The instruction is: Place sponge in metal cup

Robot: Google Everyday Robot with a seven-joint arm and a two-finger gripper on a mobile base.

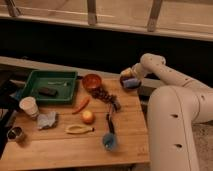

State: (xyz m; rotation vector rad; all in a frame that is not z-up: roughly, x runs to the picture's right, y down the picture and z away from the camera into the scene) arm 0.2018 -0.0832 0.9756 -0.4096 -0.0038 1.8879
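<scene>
Zero steps finished, or is the sponge in already? – Jo

Zero finished, I'd say. The sponge [131,83] is at the far right edge of the counter [60,150], right at the claw [126,78]. The claw is spread wide. Can't tell whether it touches the sponge, and there's no sign of a lift. The metal cup [16,133] is at the opposite end, near-left corner. Can't see inside it. – Sam

What's left? – Jo

Everything: close on the sponge, lift, carry it across the whole counter, drop it in the cup. The cup mouth looks small next to the sponge, so I'd expect a tight fit. – Sam

Counts? – Jo

One sponge, one metal cup. Three cups overall: the metal one, a white cup [29,106] behind it, and a blue cup [110,141] near the front edge. One cloth rag [47,120] beside the white cup, not the sponge. One green tray [30,87] with one dark item [47,92] in it. One orange bowl [92,80], one carrot [81,104], one round orange fruit [88,116], one banana [79,129], and one dark bunch [104,95], maybe grapes. One arm [165,75], one claw. – Sam
</scene>
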